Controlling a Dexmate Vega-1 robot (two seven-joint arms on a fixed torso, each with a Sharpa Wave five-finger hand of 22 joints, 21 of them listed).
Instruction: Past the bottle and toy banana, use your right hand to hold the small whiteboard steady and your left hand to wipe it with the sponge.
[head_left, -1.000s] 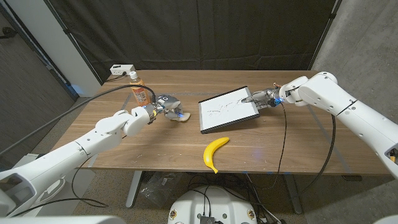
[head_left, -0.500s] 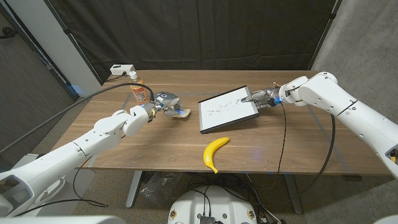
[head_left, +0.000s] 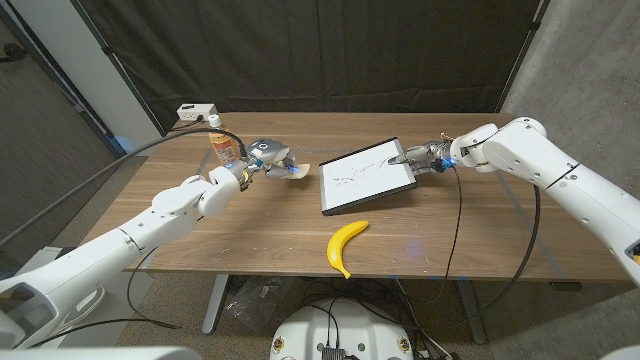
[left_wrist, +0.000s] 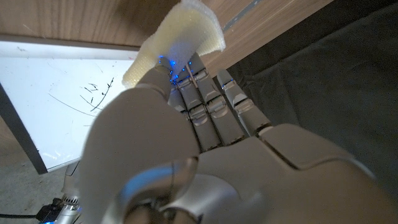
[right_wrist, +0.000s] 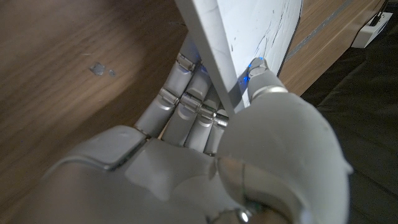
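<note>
The wooden table carries the small whiteboard, marked with thin black scribbles and propped near the middle, its right edge clamped between the thumb and fingers of the right hand. The left hand pinches the pale sponge just left of the whiteboard, apart from its surface. The toy banana lies nearer the front edge, and the bottle stands behind the left hand.
</note>
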